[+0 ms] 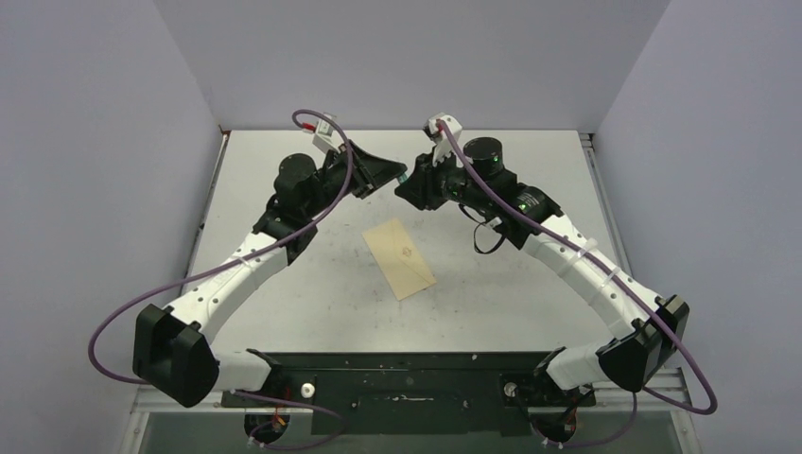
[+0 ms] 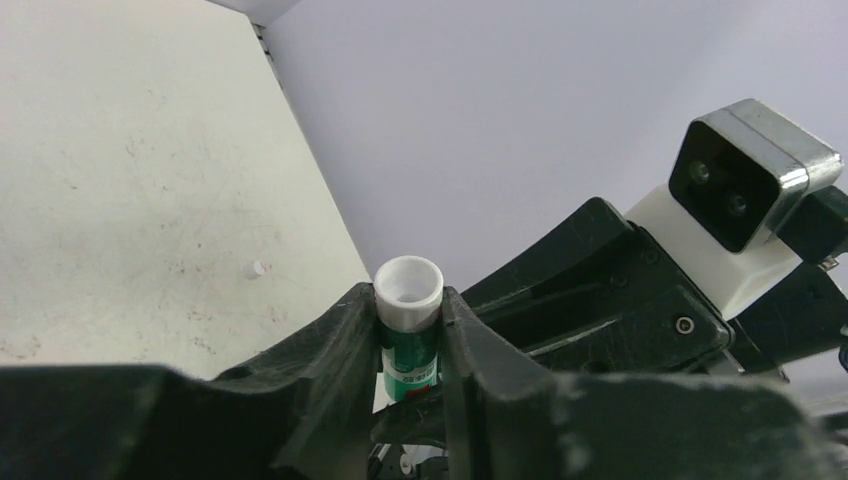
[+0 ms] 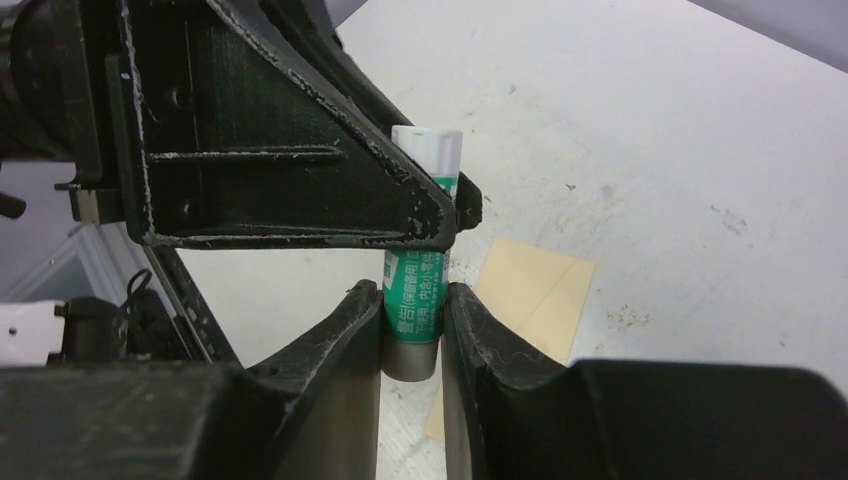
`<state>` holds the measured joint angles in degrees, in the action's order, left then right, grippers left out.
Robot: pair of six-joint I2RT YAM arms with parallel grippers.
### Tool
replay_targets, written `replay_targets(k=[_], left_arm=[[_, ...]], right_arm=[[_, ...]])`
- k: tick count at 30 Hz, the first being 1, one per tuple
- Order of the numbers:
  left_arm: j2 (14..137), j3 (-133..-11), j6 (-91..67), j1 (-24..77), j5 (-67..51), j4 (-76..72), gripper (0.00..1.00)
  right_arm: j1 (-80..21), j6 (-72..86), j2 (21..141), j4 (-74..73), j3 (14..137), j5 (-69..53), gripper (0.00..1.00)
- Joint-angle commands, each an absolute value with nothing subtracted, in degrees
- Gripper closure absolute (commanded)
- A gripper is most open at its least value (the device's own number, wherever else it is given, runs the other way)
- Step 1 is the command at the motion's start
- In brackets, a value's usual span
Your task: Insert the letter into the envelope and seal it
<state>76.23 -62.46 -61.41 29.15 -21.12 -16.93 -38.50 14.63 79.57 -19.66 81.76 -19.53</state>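
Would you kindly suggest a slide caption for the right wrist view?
Right gripper and left gripper clamp a green-and-white glue stick; pale tan paper envelope lies on the table beyond.

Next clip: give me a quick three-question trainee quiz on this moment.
1. Multiple choice: the glue stick is gripped by A) one arm's fingers, B) both arms' fingers, C) nothing.
2. True or false: the envelope is lifted off the table.
3. Short answer: which is nearer the arm bases, envelope or glue stick?

Key
1. B: the left fingers and right fingers both clamp it.
2. False: it lies flat.
3. Envelope.
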Motion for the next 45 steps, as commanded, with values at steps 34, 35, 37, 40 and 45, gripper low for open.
replay_targets(k=[34, 35, 37, 40, 45], left_arm=[[77.15, -66.34, -44.80, 21.47, -60.57, 11.88, 0.62], [77.64, -66.74, -43.73, 21.45, -60.49, 13.36, 0.65], [78.39, -66.88, -43.51, 21.45, -60.99, 13.36, 0.68], [78.41, -66.72, -43.69, 21.53, -62.01, 12.59, 0.68], [78.03, -65.74, -43.31, 21.53, -63.14, 13.26, 0.67]], right_arm=[[-41.81, -22.31, 85.64, -45.34, 94.06, -40.68, 0.95], [-42.16, -22.40, 85.85, -45.47, 94.12, -40.66, 0.95], [-42.95, -22.83, 86.27, -45.89, 94.35, -40.18, 0.95], [-43.15, -22.48, 86.65, -45.64, 94.22, -38.24, 0.95], [-43.30, -21.63, 87.39, -44.43, 94.04, -37.77, 0.95]])
